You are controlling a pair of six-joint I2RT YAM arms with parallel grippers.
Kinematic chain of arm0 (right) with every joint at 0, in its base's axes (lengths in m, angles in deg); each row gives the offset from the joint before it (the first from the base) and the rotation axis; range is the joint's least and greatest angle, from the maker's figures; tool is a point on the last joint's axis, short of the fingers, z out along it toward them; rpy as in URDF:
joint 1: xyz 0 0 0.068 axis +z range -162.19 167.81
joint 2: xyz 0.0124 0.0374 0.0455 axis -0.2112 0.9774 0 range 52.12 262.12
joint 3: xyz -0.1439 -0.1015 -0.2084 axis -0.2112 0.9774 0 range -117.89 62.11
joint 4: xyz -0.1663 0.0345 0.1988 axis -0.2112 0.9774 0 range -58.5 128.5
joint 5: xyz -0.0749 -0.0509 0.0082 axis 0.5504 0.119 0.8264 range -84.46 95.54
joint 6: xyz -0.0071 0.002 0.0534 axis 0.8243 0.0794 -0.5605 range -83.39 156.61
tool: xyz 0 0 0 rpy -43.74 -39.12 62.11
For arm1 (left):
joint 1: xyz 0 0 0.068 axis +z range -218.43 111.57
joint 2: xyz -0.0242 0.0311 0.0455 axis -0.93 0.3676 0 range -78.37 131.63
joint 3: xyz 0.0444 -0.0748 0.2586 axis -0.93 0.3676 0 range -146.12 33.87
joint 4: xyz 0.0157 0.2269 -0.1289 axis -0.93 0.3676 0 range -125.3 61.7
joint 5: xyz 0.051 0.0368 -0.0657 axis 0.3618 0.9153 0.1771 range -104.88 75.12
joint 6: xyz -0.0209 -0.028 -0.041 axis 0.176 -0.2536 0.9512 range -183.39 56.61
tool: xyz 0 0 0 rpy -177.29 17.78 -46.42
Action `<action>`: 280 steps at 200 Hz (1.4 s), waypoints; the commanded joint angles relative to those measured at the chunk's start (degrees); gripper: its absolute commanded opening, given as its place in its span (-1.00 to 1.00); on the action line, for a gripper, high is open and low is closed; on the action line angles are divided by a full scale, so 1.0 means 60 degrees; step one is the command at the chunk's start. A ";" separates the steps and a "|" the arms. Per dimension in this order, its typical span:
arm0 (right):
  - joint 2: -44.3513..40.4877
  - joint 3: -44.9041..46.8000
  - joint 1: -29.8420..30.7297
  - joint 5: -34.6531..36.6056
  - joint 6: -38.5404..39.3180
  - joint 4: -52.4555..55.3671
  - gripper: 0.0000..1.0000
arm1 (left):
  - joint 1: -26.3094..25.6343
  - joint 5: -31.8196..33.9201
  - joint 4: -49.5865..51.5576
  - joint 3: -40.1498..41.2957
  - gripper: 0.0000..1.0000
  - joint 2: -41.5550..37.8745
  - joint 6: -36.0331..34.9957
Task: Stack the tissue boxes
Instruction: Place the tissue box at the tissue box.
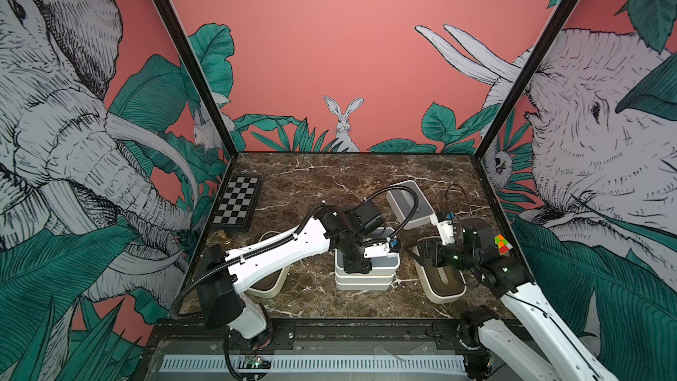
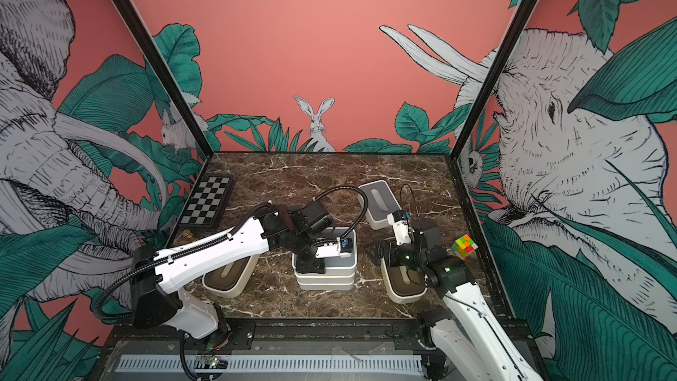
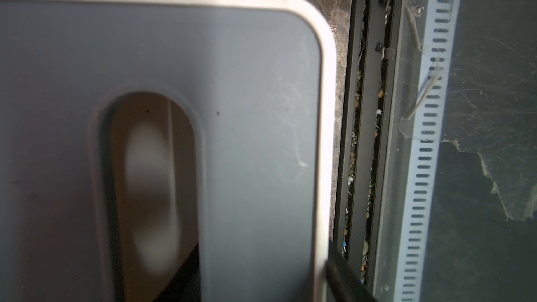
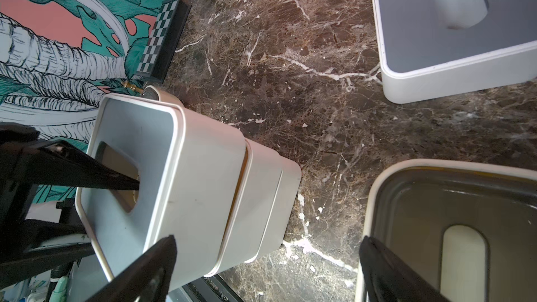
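A stack of three tissue boxes is seen at the middle of the marble tabletop [image 1: 329, 185] in both top views. The top grey-lidded tissue box [image 1: 384, 261] is seated on two white-bodied tissue boxes [image 1: 366, 283]. Their lids are almost wholly covered, and only a tan edge is shown at the seams in the right wrist view.

The left end effector [image 1: 357, 267] is set on the front part of that top box and is closed on it. One finger [image 4: 116, 182] is pushed into the oval slot and the other is seen outside the rim in the left wrist view, so the lid and side wall are clamped between them.

The right end effector [image 1: 426, 254] is held wide open and empty over the far end of the right cream tissue box [image 1: 454, 284], which has a dark brown lid and lies at the front right. Whether a finger touches it cannot be told.

The left cream tissue box [image 1: 269, 282], also brown-lidded, lies at the front left, partly hidden beneath the left arm. A second grey-lidded tissue box [image 1: 401, 203] stands alone at the back right, apart from the stack.

A checkered board [image 1: 238, 201] is placed by the left wall, with a small brass-coloured chess piece [image 1: 224, 238] just in front of it. A multicoloured cube [image 1: 503, 244] is seen by the right edge.
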 commanded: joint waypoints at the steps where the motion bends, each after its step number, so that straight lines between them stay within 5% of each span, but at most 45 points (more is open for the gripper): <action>1: 0.0009 -0.0012 -0.0044 -0.0156 -0.0106 -0.0306 0.96 | -0.0052 -0.0035 0.0018 0.0025 -0.13 -0.0499 -0.0292; 280: 0.0122 0.0046 -0.0044 -0.0235 -0.0224 -0.0497 0.96 | -0.0053 -0.0174 -0.0107 0.0230 -0.09 -0.0353 -0.0221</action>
